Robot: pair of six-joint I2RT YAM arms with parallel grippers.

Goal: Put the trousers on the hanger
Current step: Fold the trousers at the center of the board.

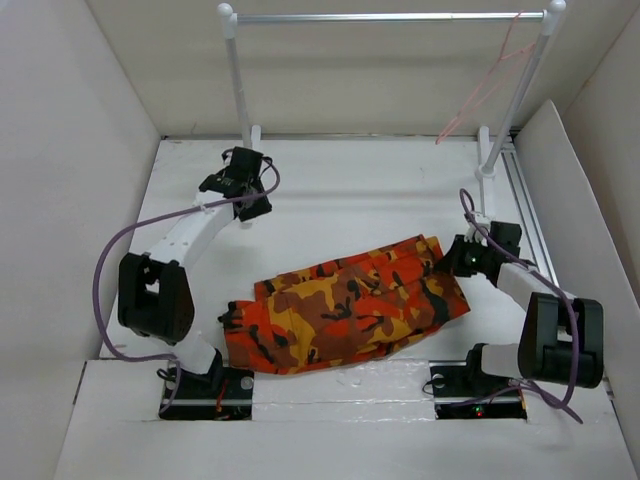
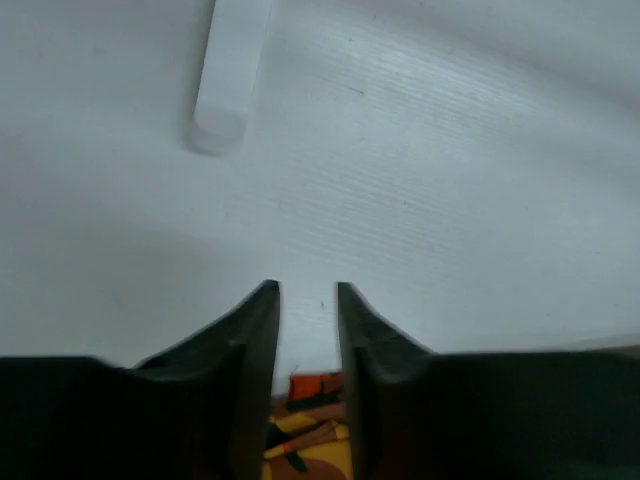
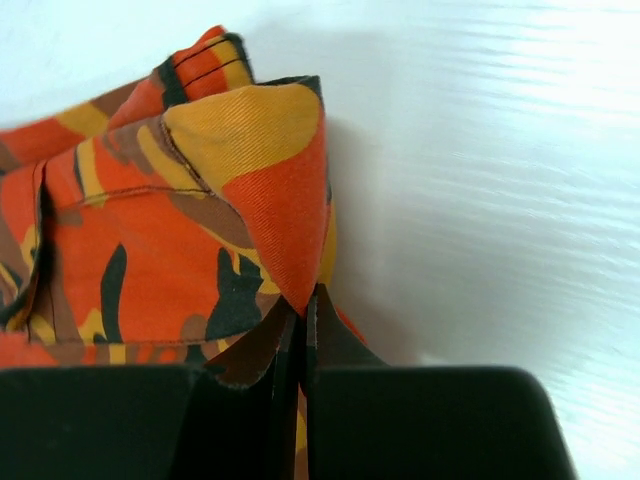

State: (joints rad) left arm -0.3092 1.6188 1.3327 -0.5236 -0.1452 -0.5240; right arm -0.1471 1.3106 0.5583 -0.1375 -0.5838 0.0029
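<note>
Trousers (image 1: 350, 310) lie folded flat on the white desk (image 1: 340, 205), in its near half, running from beside the left arm's base towards the right side. We find the right pincer (image 3: 298, 305) at the right-hand end of the garment. Its fingers are pressed together with a fold of the camouflage cloth caught between them. The wrist view shows the fabric drawn into a peaked corner directly at the fingertips, with bare desk to the right of it. The rest of the cloth rests on the desk and spreads away to the left of that pincer.

We note the left pincer (image 1: 240, 172) over the far left part of the desk, well apart from the trousers. Its fingers stand a narrow gap apart and hold nothing. Through the gap its wrist view shows bare desk and, at the bottom edge, a small patch of the print.

We record the hanger (image 1: 488, 88) hooked on the right end of the silver bar (image 1: 385, 17), beside the right white post (image 1: 525, 85), well apart from the trousers and from both pincers.
</note>
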